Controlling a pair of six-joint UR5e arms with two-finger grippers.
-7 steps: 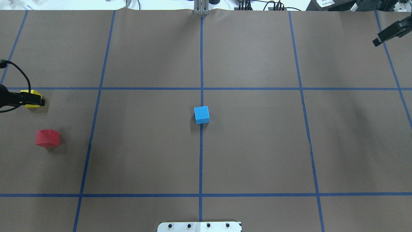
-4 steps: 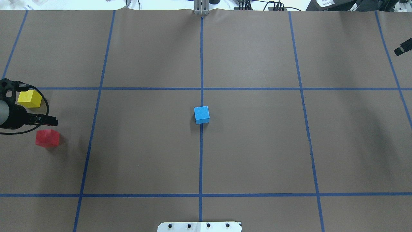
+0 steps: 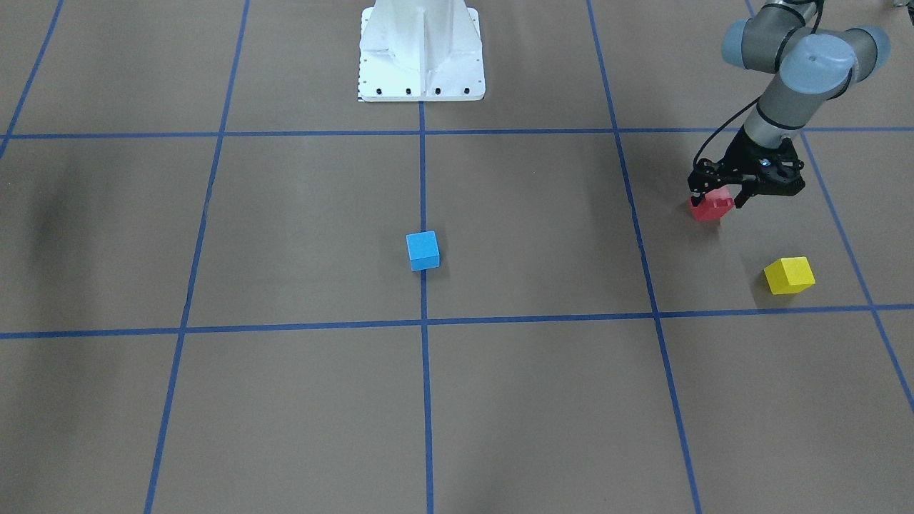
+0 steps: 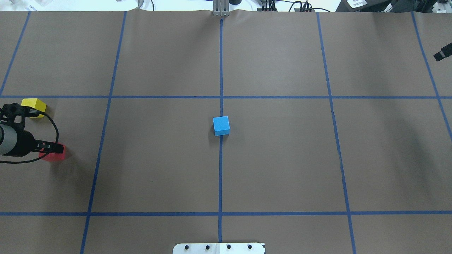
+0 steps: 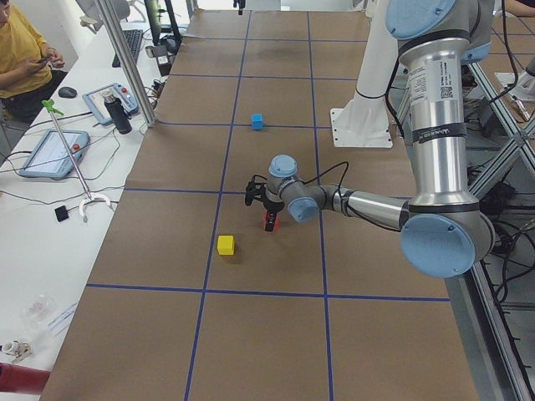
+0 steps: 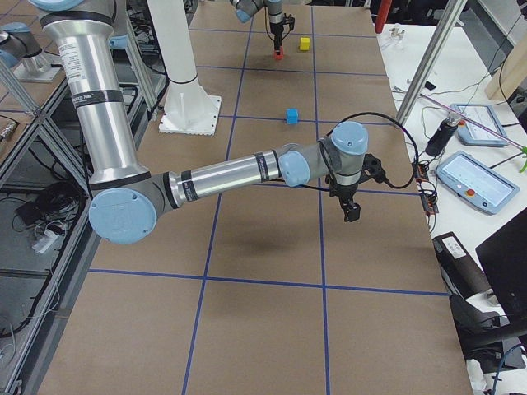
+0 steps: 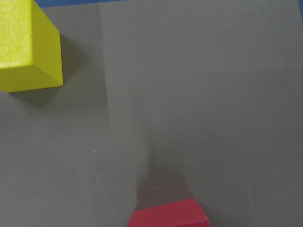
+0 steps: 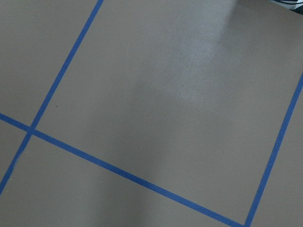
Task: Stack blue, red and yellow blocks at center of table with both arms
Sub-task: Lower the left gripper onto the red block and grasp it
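Note:
The blue block (image 4: 221,125) sits at the table's center on the middle tape line, also in the front view (image 3: 423,250). The red block (image 3: 710,208) and the yellow block (image 3: 789,275) lie far out on my left side. My left gripper (image 3: 720,195) is open, low over the red block (image 4: 53,156), its fingers on either side of it. The left wrist view shows the red block's top (image 7: 168,213) at the bottom edge and the yellow block (image 7: 28,47) at upper left. My right gripper (image 4: 443,54) hangs above the table's right edge, away from all blocks; it is open.
The robot's white base (image 3: 421,50) stands at the near middle edge. Blue tape lines (image 4: 220,176) divide the brown table into squares. Tablets and cables (image 6: 473,177) lie on the white bench beyond the far edge.
My left gripper moved from over the yellow block toward the robot and now sits over the red block. My right gripper drew back toward the right edge.

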